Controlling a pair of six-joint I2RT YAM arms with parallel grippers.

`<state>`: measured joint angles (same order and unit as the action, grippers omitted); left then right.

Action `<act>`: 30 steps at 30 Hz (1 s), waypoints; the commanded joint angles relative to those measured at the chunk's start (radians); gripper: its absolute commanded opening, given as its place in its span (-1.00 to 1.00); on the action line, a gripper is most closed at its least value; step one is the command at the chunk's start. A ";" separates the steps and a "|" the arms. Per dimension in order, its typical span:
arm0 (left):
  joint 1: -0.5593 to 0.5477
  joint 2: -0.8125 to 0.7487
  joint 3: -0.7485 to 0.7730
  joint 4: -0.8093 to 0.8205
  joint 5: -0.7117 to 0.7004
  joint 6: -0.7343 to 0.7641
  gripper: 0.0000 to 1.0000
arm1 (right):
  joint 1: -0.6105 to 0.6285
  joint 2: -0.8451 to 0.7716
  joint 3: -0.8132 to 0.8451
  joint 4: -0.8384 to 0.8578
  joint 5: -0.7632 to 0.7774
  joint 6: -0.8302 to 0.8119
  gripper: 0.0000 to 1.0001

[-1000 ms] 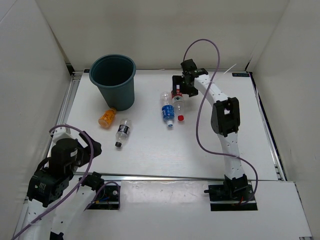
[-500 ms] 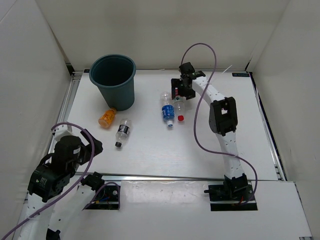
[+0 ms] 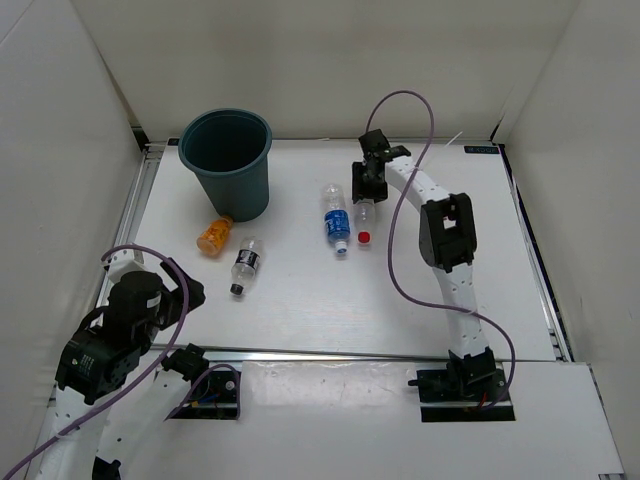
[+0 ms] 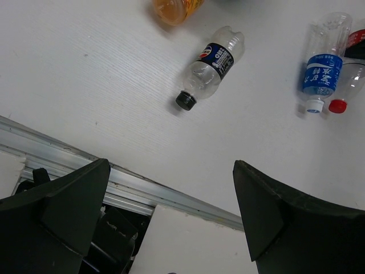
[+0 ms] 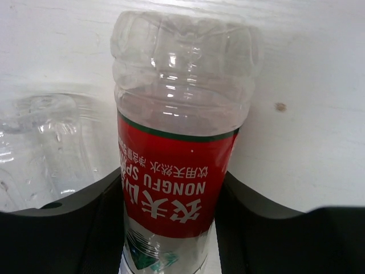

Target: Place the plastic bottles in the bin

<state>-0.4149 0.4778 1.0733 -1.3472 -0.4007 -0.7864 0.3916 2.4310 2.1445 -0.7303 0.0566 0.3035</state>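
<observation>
Left gripper (image 4: 170, 166) fingers spread wide; ahead of it lie a clear ribbed plastic bottle with dark label (image 4: 211, 64) and a stubby orange plastic bottle (image 3: 213, 237), the latter beside the dark teal tapered round plastic bin (image 3: 236, 192). Right gripper (image 5: 171, 200) is clamped across a lying clear plastic bottle with red label (image 5: 177, 165) reading "NONGFU SPRING". A clear blue-labelled plastic bottle (image 3: 336, 222) lies just to its left.

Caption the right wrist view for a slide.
Right claw grips the red-label bottle lying on the white table, with a second clear bottle beside it.
</observation>
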 commanded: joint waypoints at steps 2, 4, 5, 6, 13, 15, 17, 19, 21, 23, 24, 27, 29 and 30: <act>-0.004 0.008 0.016 -0.079 -0.013 -0.004 1.00 | -0.030 -0.157 -0.025 0.011 0.046 0.057 -0.45; -0.004 0.008 0.016 -0.079 -0.013 -0.004 1.00 | -0.040 -0.236 -0.034 0.022 0.011 0.066 -0.48; -0.004 0.008 0.016 -0.079 -0.013 -0.004 1.00 | -0.040 -0.262 -0.034 0.031 -0.007 0.080 -0.51; -0.004 0.008 0.016 -0.079 -0.013 -0.004 1.00 | -0.040 -0.312 -0.034 0.040 -0.070 0.080 -0.51; -0.004 0.018 0.016 -0.079 -0.013 -0.004 1.00 | 0.084 -0.454 0.038 0.173 -0.209 0.003 -0.57; -0.004 0.018 0.016 -0.079 -0.013 -0.004 1.00 | 0.139 -0.463 0.074 0.207 -0.231 -0.006 -0.57; -0.004 0.018 0.016 -0.079 -0.013 -0.004 1.00 | 0.186 -0.463 0.115 0.248 -0.232 0.011 -0.59; -0.004 0.018 0.016 -0.079 -0.013 -0.004 1.00 | 0.214 -0.454 0.126 0.288 -0.232 0.035 -0.59; -0.004 0.018 0.016 -0.079 -0.013 -0.004 1.00 | 0.257 -0.454 0.126 0.380 -0.213 0.054 -0.59; -0.004 0.008 0.016 -0.079 -0.013 -0.004 1.00 | 0.295 -0.432 0.117 0.443 -0.199 0.065 -0.59; -0.004 0.008 0.016 -0.079 -0.013 -0.004 1.00 | 0.306 -0.419 0.149 0.491 -0.199 0.074 -0.59; -0.004 0.008 0.016 -0.079 -0.013 -0.004 1.00 | 0.320 -0.343 0.242 0.538 -0.196 0.101 -0.59; -0.004 0.019 0.016 -0.079 -0.013 -0.004 1.00 | 0.345 -0.317 0.290 0.600 -0.196 0.114 -0.59; -0.004 0.028 0.016 -0.079 -0.013 -0.004 1.00 | 0.345 -0.317 0.290 0.629 -0.155 0.114 -0.59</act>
<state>-0.4145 0.4843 1.0733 -1.3472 -0.4034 -0.7864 0.7242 2.1029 2.3764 -0.2684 -0.1493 0.3939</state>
